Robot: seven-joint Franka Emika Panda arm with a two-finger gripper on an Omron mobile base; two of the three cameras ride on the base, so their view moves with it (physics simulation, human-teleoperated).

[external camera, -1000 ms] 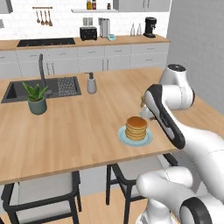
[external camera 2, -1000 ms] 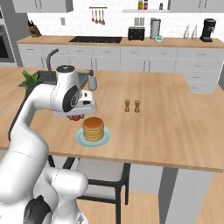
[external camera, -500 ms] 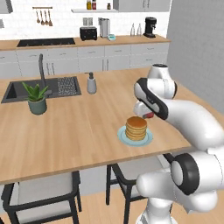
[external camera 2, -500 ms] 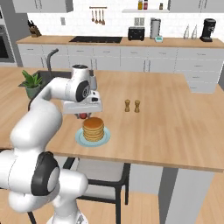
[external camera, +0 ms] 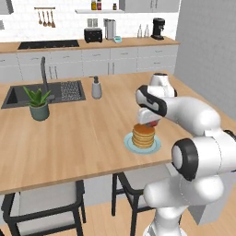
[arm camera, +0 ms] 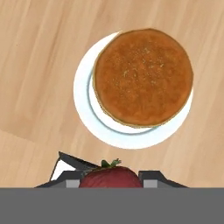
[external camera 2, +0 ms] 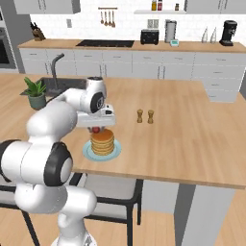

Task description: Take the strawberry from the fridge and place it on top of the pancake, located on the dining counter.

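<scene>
While fingers (arm camera: 111,183) pinch one strawberry (arm camera: 111,177), one pancake (arm camera: 143,77) stack, perhaps four layers, one plate (arm camera: 85,113) below.

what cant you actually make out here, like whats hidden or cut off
- Strawberry, hand view: its lower part is cut off at the bottom, so the fingers' contact is hidden.
- Strawberry, right base view: a small red speck under the gripper; shape unreadable.
- Plate, left base view: its far side sits behind the pancakes.
- Pancake, hand view: top face alone, stack height hidden.
</scene>
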